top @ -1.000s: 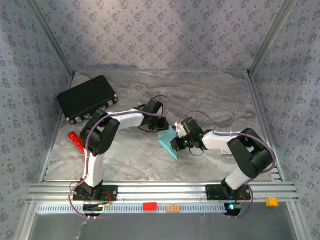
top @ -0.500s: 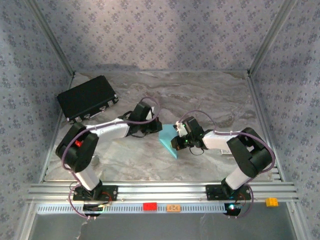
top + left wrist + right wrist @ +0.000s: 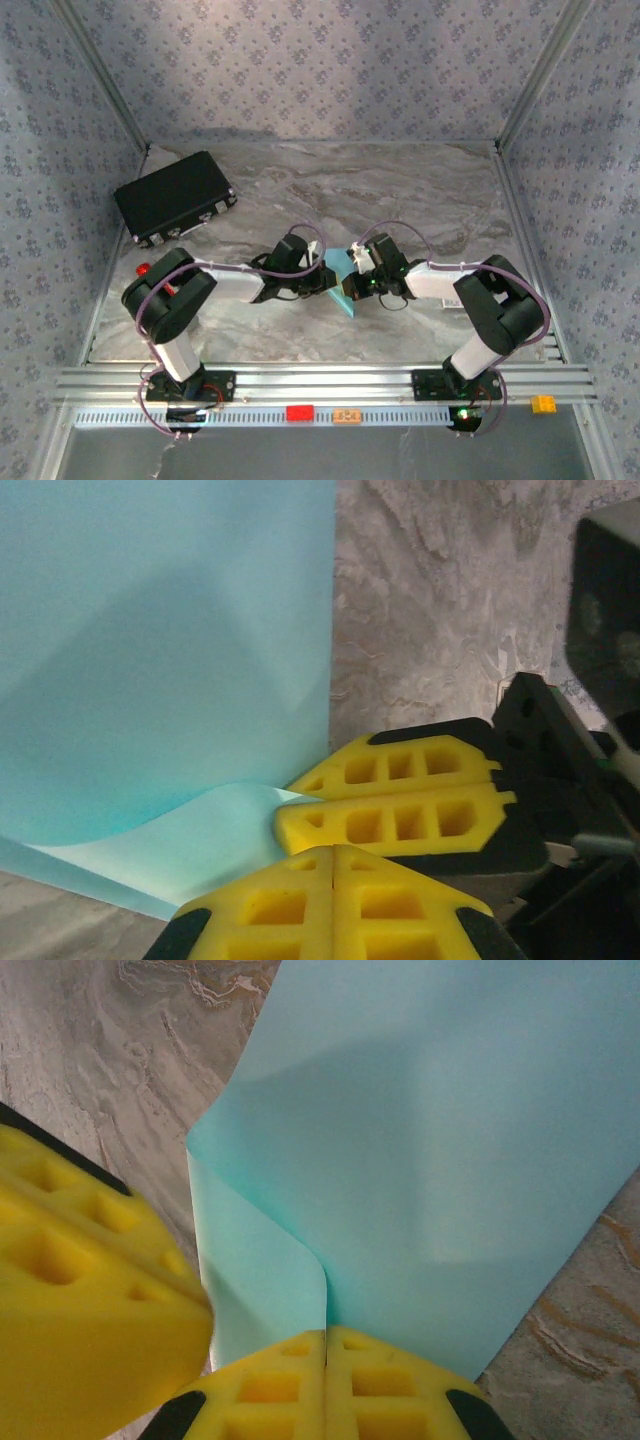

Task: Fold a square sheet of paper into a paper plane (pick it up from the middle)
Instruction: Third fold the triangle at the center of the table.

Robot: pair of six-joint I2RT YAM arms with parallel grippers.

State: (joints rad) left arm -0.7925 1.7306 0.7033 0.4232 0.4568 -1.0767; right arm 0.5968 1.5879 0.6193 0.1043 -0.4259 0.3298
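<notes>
Two grippers meet nose to nose on the near half of the marbled grey tabletop (image 3: 420, 190).

Left gripper (image 3: 322, 281): yellow fingers (image 3: 270, 905) pressed together, seam tight. Cannot tell whether any paper is caught between them.

Right gripper (image 3: 350, 287): fingers (image 3: 390, 1375) pinched on a raised fold of the cyan-blue sheet of paper (image 3: 347, 268). From the right wrist, the fold runs straight down into the seam.

Sheet lies on the tabletop between and partly under the two grippers. Its near end tapers to a point toward the arm bases. From the left wrist, the edge nearest the grippers curls up off the table with the paler underside showing, and meets the tips of the right gripper. Remainder of sheet lies flat.

Black case (image 3: 175, 198) at far left, well apart from the paper. Small red stick (image 3: 145, 270) beside the left arm's elbow, mostly hidden.
</notes>
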